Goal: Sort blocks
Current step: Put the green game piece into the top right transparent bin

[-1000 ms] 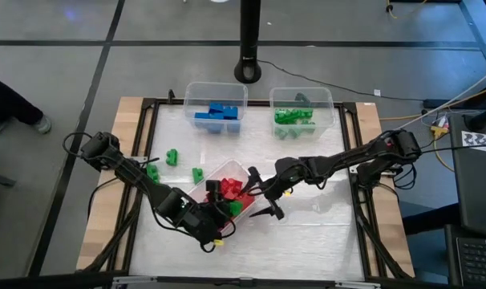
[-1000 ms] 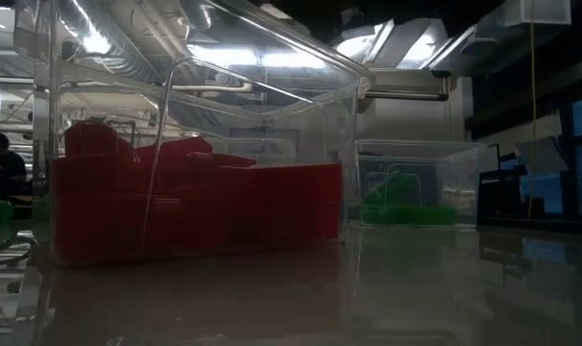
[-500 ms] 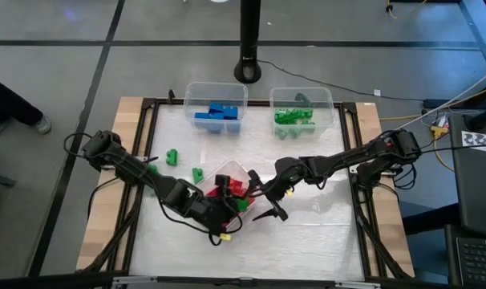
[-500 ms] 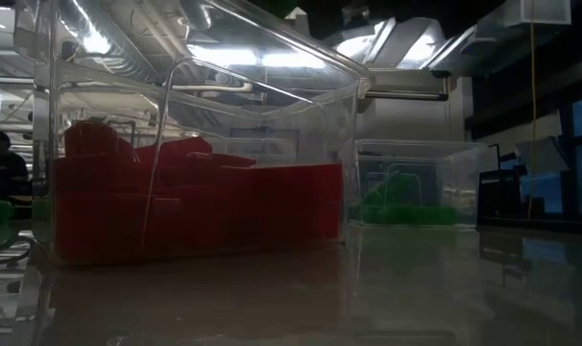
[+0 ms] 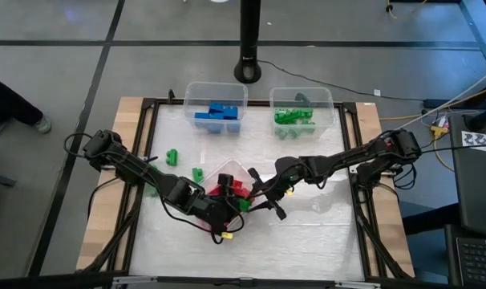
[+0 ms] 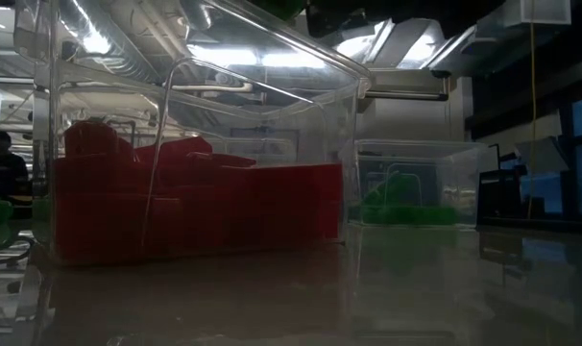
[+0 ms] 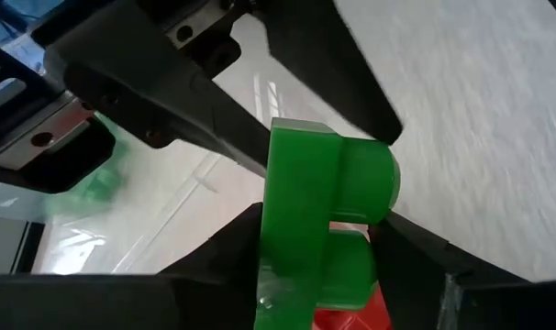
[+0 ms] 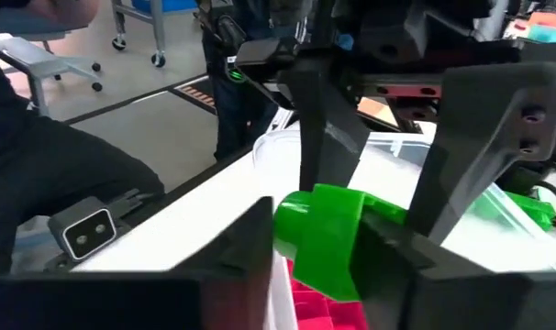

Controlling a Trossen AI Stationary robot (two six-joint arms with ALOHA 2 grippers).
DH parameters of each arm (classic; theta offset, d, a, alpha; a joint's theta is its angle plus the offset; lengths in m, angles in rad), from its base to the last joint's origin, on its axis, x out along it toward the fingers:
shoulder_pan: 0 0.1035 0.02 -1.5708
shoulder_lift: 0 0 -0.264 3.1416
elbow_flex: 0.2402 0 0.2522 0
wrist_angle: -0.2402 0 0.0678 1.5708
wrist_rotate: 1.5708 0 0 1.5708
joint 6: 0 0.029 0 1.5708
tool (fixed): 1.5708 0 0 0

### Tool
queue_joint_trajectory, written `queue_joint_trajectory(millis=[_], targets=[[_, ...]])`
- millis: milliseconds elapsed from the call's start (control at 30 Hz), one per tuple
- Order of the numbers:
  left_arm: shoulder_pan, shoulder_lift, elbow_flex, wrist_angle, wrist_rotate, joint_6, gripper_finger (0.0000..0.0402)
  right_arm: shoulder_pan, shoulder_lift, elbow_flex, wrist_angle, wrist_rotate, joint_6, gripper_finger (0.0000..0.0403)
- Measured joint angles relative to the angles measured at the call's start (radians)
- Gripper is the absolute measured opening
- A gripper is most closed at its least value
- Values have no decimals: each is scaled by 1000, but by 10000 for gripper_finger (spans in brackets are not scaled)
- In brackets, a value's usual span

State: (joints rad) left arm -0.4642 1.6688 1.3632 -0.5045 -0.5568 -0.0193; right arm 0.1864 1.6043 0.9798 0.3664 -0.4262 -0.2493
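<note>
Green block (image 7: 319,215), clamped between the dark fingers of the left end effector (image 5: 229,209), held up off the desk (image 5: 323,233) over the front edge of the middle bin (image 5: 227,168). From the left wrist: both fingers tight on the block's sides, with a bit of red just underneath.

Right end effector (image 5: 259,199) right there too, meeting the same block from the opposite side, nose to nose with the left one. Gripping it or merely close? From the right wrist, its fingers are closing on the block.

Middle bin turned at an angle near the desk's centre and loaded with red blocks (image 6: 195,207). From the low view, just a solid red pile behind the clear wall, nothing of the handoff itself.

Two more bins along the back edge, well apart from the action:
- left bin (image 5: 191,92) with blue blocks (image 5: 217,112)
- right bin (image 5: 327,100) with green blocks (image 5: 293,117)

Also three loose blocks (image 5: 172,156), all green, on the bare desk left of the middle bin. Near each other but not touching, the nearest one just beside the bin's wall.

Both arms stretched in from the desk's two sides, meeting around the middle.

Off the desk, a person (image 5: 6,100) on the floor at the far left of the high view, only partly visible.
</note>
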Motion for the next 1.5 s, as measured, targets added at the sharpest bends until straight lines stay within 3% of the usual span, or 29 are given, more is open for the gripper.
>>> queue_joint_trajectory(millis=[333,767,1000,1333,1500], targets=[[0,0,0,-10,-4,57,209,3,0,0,-12,31,-12,21],[-43,-62,10,-38,-29,20,250,-19,-26,4,-9,25,-24,13],[-95,-150,16,-175,-77,-123,251,-62,-102,0,-82,94,-67,9],[-151,-219,13,-429,-127,-391,251,-219,-304,1,-373,201,-185,9],[-165,-221,-1,-553,-148,-532,251,-344,-420,1,-571,308,-259,9]])
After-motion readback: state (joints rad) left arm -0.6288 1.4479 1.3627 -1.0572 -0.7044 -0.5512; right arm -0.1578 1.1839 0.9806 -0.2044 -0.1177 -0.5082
